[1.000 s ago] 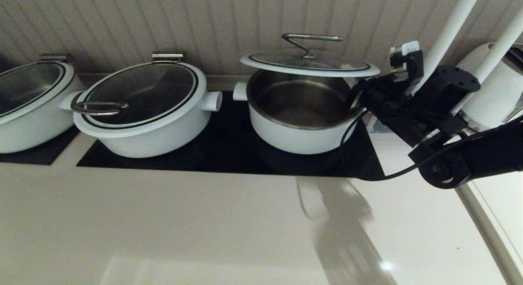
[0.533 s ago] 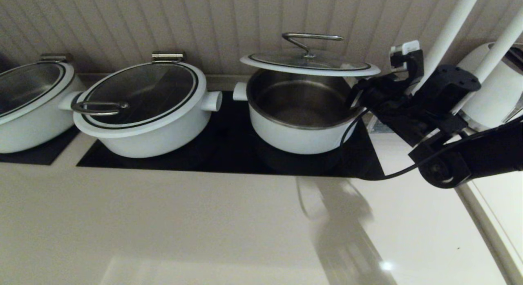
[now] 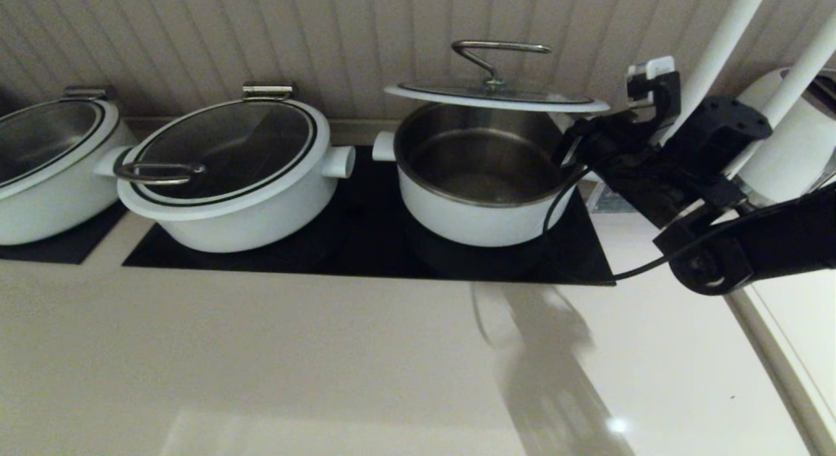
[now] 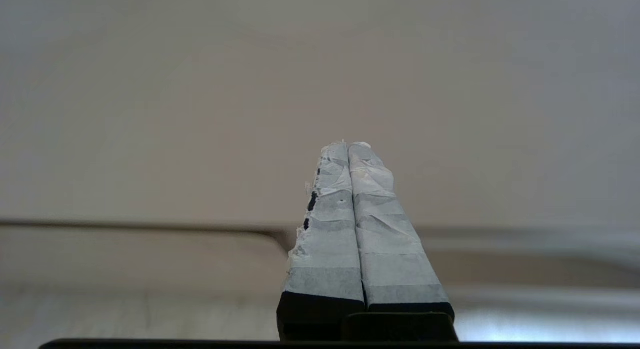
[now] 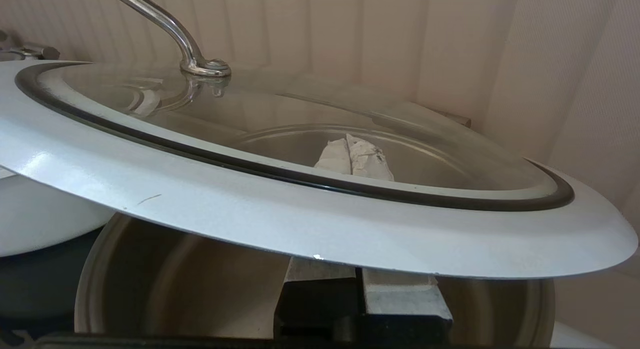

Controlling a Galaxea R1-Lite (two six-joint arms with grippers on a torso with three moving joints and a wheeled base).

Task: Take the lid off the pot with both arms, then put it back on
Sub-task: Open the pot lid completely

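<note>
At frame left and centre-left, two wider pots (image 3: pixel 228 175) sit covered. Right of centre, the lid (image 3: pixel 496 95) hovers tilted above the open pot (image 3: pixel 480 181), propped from beneath by the right gripper (image 5: pixel 356 156), fingers pressed together. The left gripper (image 4: pixel 352 148) is closed, empty.

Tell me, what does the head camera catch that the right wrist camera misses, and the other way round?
Only the head view shows more than a small part of the two wider covered pots further left and the black cooktop, and the right arm reaching in from the right. Only the right wrist view shows the right gripper under the lid, its fingertips visible through the glass. Both show the lid raised above the open pot, with its steel handle on top.
</note>
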